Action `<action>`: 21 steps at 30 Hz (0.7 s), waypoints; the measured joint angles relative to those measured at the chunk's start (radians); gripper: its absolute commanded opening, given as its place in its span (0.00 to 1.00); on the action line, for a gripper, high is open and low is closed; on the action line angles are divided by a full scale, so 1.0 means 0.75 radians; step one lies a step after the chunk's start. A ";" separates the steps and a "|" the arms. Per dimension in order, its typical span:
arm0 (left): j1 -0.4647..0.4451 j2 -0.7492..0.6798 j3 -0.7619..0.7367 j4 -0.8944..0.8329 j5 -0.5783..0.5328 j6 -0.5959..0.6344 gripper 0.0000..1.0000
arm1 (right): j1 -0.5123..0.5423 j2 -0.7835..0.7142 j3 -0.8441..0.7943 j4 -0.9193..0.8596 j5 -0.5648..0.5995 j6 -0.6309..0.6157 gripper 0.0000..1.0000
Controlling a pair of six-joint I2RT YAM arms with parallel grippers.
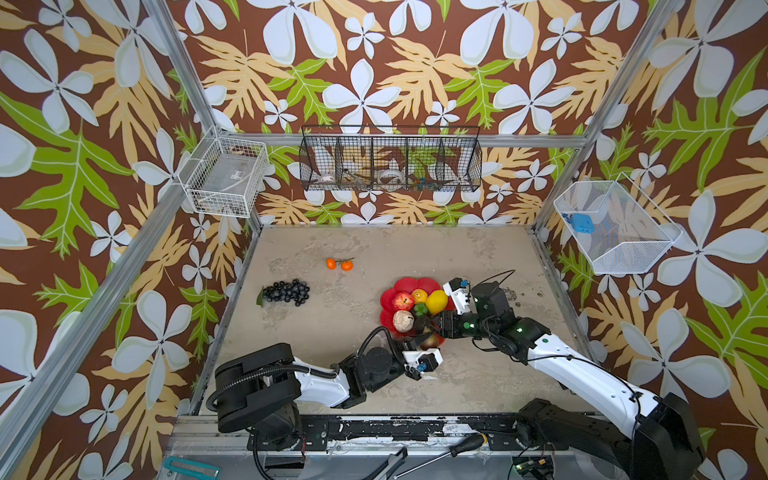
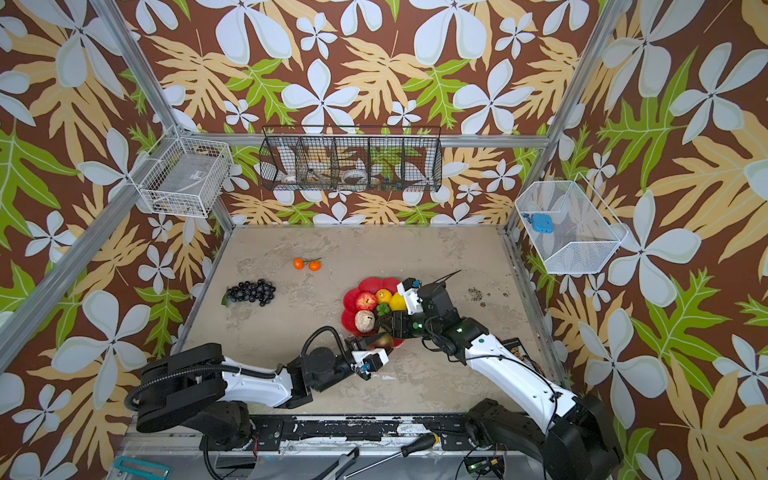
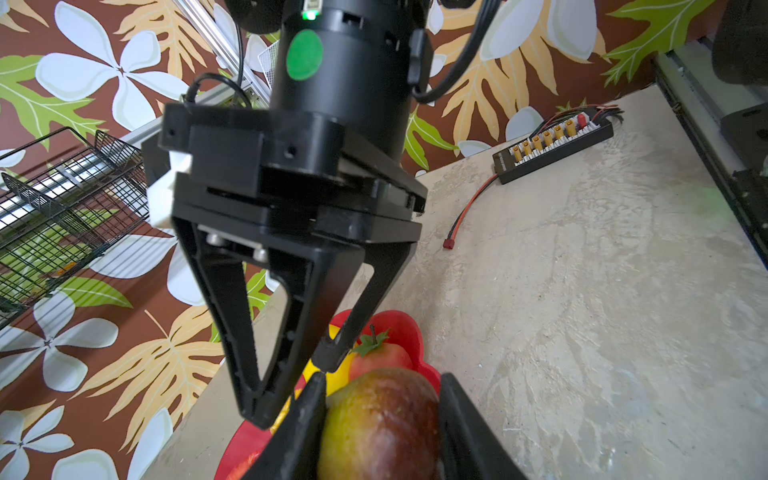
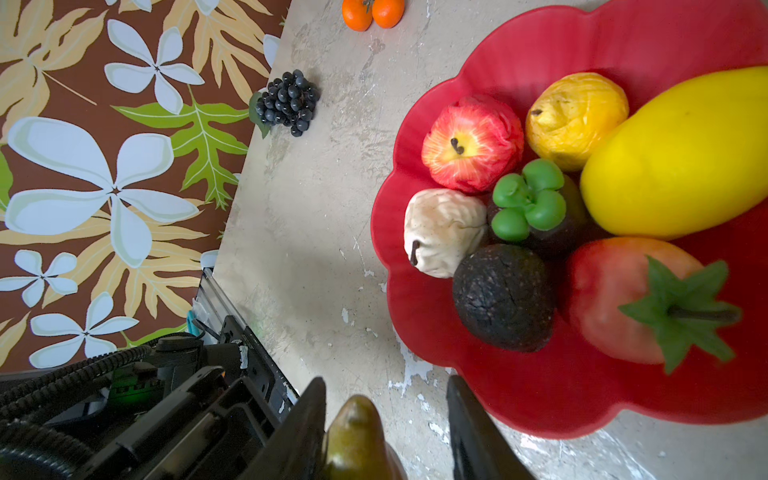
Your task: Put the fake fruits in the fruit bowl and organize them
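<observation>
The red scalloped fruit bowl [image 1: 409, 284] [image 4: 519, 50] holds a red apple [image 4: 471, 143], a small and a large yellow fruit [image 4: 681, 153], a cream lumpy piece [image 4: 442, 230], a dark avocado [image 4: 505, 297] and a red leafy-capped fruit [image 4: 631, 299]. At the bowl's near rim my left gripper [image 3: 382, 380] [image 1: 424, 338] is shut on a green-red pear [image 3: 382, 424] [image 1: 430, 341]. My right gripper [image 4: 385, 382] [image 1: 424, 328] straddles the pear's narrow end [image 4: 357, 436]. One finger touches it and the other stands apart. A black grape bunch [image 1: 286, 291] and two stemmed oranges [image 1: 339, 264] lie on the table to the left.
A black wire basket [image 1: 390, 164] hangs on the back wall, with white wire baskets on the left [image 1: 226, 176] and right [image 1: 615, 226] walls. A connector board with cable [image 3: 552, 141] lies near the right wall. A screwdriver [image 1: 453, 451] rests on the front rail.
</observation>
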 measured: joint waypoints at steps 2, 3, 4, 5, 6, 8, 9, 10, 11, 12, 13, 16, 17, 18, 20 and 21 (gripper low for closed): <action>0.000 0.013 0.000 0.023 0.003 0.000 0.43 | 0.005 -0.002 -0.001 0.001 -0.003 0.015 0.44; 0.000 0.019 0.000 0.035 0.006 0.000 0.44 | 0.008 -0.004 -0.002 0.001 -0.004 0.016 0.43; 0.000 0.024 0.000 0.044 0.007 0.000 0.43 | 0.009 -0.006 -0.003 0.000 -0.006 0.016 0.42; 0.000 0.028 -0.001 0.056 0.007 0.001 0.43 | 0.012 -0.007 -0.005 0.003 -0.010 0.016 0.42; 0.000 0.033 -0.001 0.068 0.009 0.003 0.43 | 0.013 -0.007 -0.008 0.005 -0.016 0.020 0.41; 0.000 0.041 -0.005 0.091 0.015 0.008 0.43 | 0.014 -0.007 -0.010 0.006 -0.019 0.021 0.39; 0.000 0.045 -0.007 0.104 0.022 0.010 0.43 | 0.014 -0.007 -0.010 0.007 -0.019 0.022 0.38; 0.000 0.049 -0.009 0.115 0.029 0.013 0.43 | 0.014 -0.007 -0.010 0.008 -0.020 0.022 0.37; 0.000 0.052 -0.010 0.127 0.032 0.015 0.43 | 0.016 -0.007 -0.010 0.009 -0.021 0.024 0.35; 0.000 0.056 -0.011 0.136 0.032 0.021 0.43 | 0.016 -0.005 -0.010 0.011 -0.023 0.025 0.35; 0.000 0.061 -0.012 0.145 0.032 0.031 0.43 | 0.017 -0.003 -0.011 0.011 -0.023 0.026 0.34; 0.000 0.076 -0.013 0.169 0.031 0.042 0.43 | 0.020 0.001 -0.015 0.022 -0.024 0.032 0.33; -0.001 0.081 -0.013 0.176 0.031 0.046 0.42 | 0.024 0.001 -0.015 0.026 -0.023 0.045 0.33; -0.003 0.087 -0.013 0.187 0.029 0.051 0.42 | 0.027 0.002 -0.015 0.031 -0.024 0.046 0.33; -0.003 0.099 -0.013 0.207 0.022 0.063 0.42 | 0.030 0.008 -0.015 0.040 -0.024 0.050 0.33; -0.003 0.104 -0.014 0.214 0.016 0.071 0.42 | 0.031 0.012 -0.015 0.045 -0.023 0.051 0.33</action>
